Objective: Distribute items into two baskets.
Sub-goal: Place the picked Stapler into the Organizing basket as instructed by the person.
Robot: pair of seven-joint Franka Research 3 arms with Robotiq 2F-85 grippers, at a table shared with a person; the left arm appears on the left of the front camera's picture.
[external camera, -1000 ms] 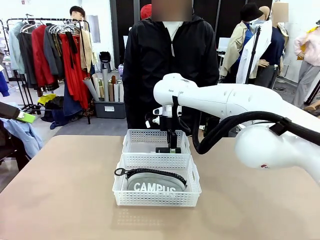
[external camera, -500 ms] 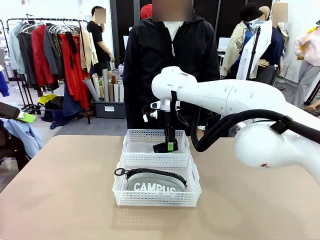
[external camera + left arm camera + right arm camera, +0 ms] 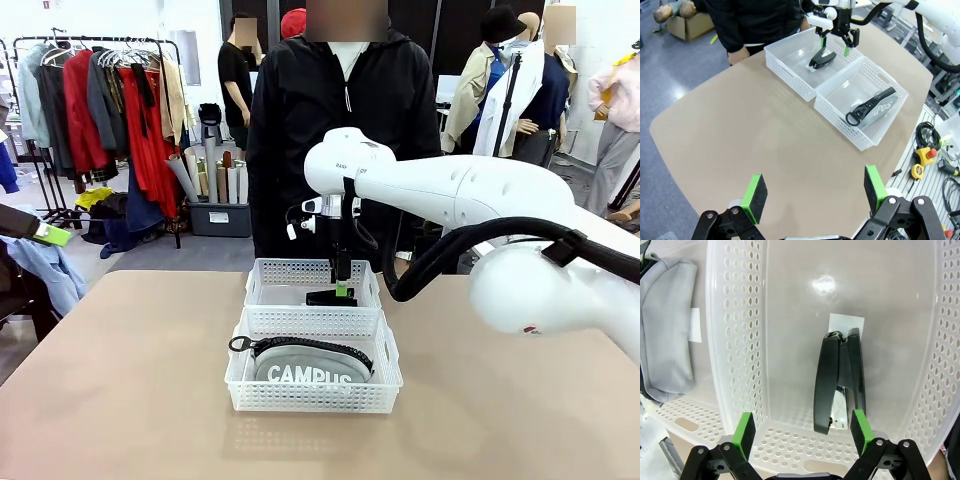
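Note:
The black stapler [image 3: 839,382] lies flat on the floor of the far white basket [image 3: 300,270], free of any grip. Just above it my right gripper [image 3: 342,287] hangs open, its green pads [image 3: 744,432] standing wide to either side of the stapler's near end. In the near basket [image 3: 313,400] rests the grey "CAMPUS" pouch [image 3: 312,366], zipper up. My left gripper [image 3: 814,189] is open and empty, high over the table and well back from both baskets [image 3: 840,115]. From there the stapler [image 3: 821,58], the pouch [image 3: 875,106] and the right gripper [image 3: 835,42] all show.
A person in a black jacket [image 3: 340,120] stands at the table's far edge, close behind the far basket, with a hand [image 3: 737,52] near the table edge. Bare tan tabletop [image 3: 120,380] spreads left and right of the baskets.
My right gripper opened and let go of the stapler, then rose a little. The stapler went from tilted in the fingers to lying flat in the far basket.

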